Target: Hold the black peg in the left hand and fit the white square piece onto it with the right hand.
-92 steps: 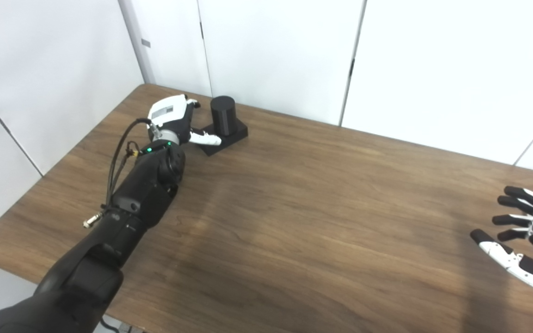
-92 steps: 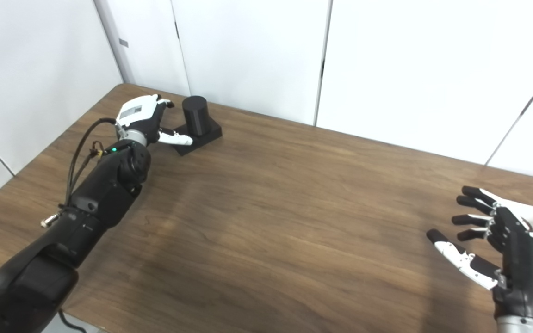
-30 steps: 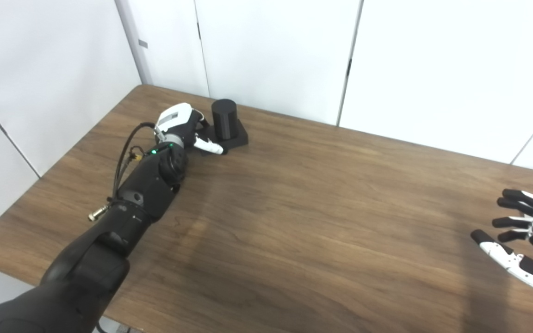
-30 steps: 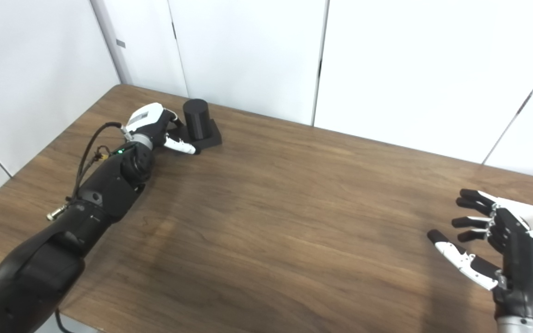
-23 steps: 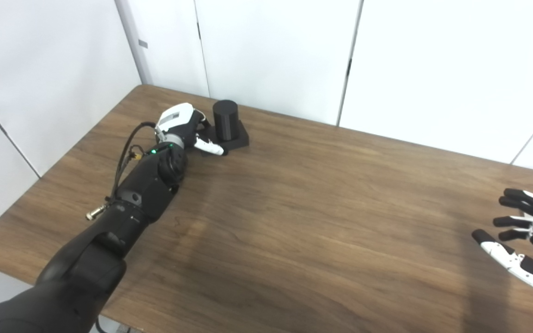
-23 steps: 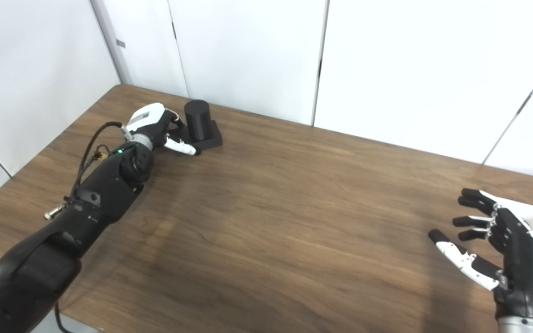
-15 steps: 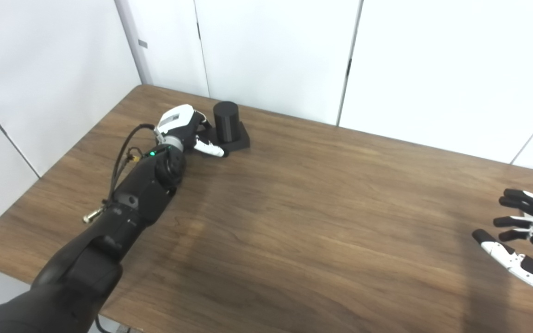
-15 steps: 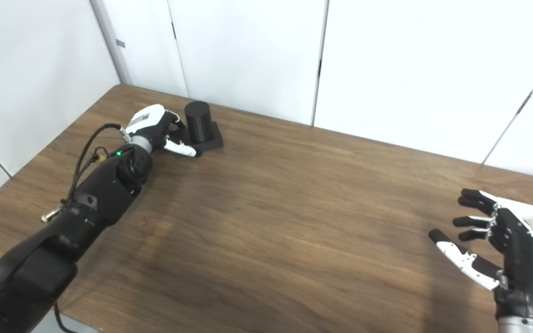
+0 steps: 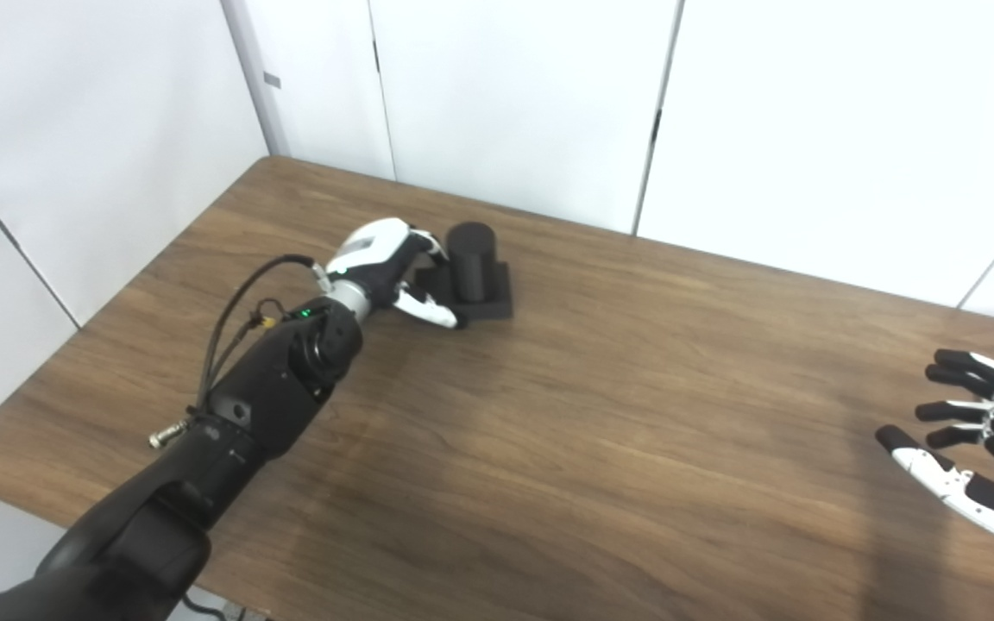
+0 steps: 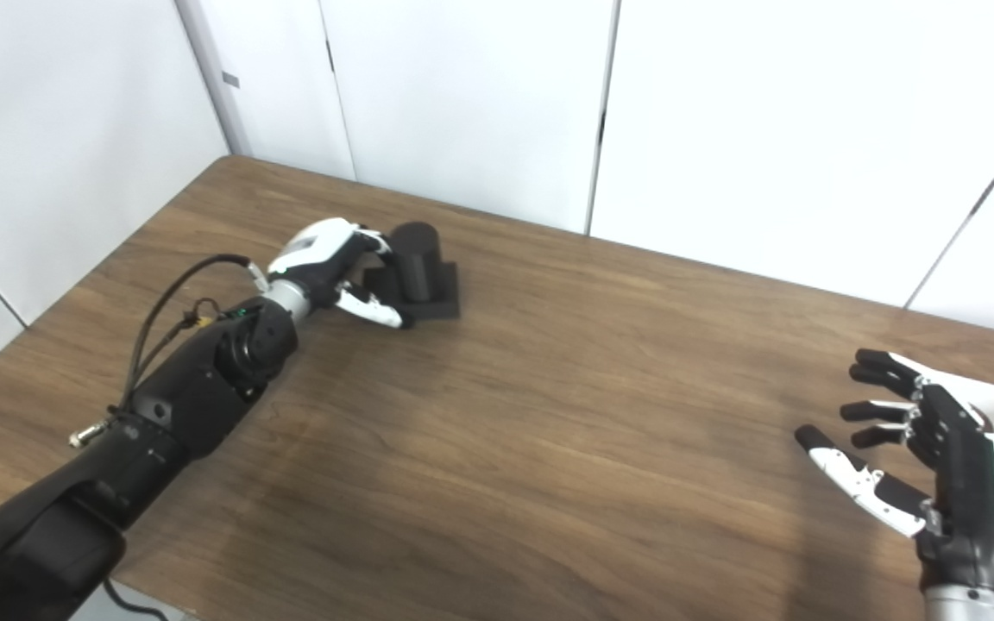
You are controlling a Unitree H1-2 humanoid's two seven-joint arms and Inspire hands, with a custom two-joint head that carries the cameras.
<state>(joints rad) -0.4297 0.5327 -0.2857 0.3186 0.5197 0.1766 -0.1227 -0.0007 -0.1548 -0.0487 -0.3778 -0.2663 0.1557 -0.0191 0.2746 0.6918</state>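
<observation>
The black peg (image 9: 471, 259) is a short cylinder standing upright on a square black base (image 9: 490, 302), at the back left of the table. My left hand (image 9: 385, 263) is against its left side. The fingers curl toward the cylinder, the thumb lies along the base's front edge, and the hand is still partly open. My right hand (image 10: 924, 461) hovers at the table's right end, open, fingers spread, holding nothing. The white square piece shows behind my right hand.
The wooden table (image 9: 592, 431) fills the view, with white wall panels (image 9: 514, 95) close behind its far edge and along its left side. A cable loop (image 9: 234, 319) sticks out from the left forearm.
My left hand has moved right and toward the table's middle, taking the black peg with it. The right hand has stayed where it was, open.
</observation>
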